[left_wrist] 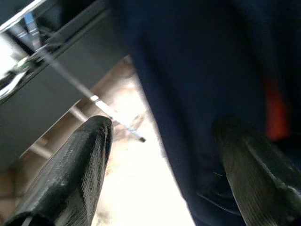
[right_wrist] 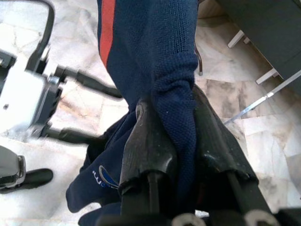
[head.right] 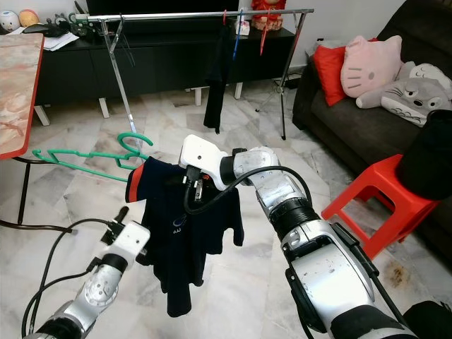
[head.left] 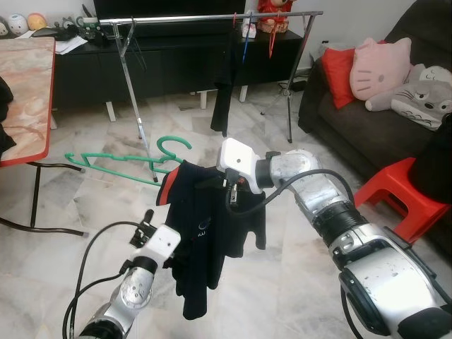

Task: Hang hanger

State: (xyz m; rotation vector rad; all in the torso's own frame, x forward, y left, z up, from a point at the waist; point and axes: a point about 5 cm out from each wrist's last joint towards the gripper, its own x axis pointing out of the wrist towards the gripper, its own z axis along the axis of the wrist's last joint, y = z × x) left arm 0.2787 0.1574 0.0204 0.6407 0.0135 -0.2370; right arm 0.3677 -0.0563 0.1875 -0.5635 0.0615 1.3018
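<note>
My right gripper (right_wrist: 171, 141) is clamped on the dark navy knit shirt with a red-orange stripe (head.left: 205, 240), which drapes over the green plastic hanger (head.left: 120, 161) at scene centre. My left gripper (left_wrist: 164, 155), fingers spread wide, sits just left of the shirt's hem. The silver metal clothes rail (head.left: 212, 20) stands far behind.

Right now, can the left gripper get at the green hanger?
Probably. The dark shirt, pinched by the right gripper, hangs to the right of the open left gripper, partly on the green hanger, whose free end sticks out to the left.
</note>
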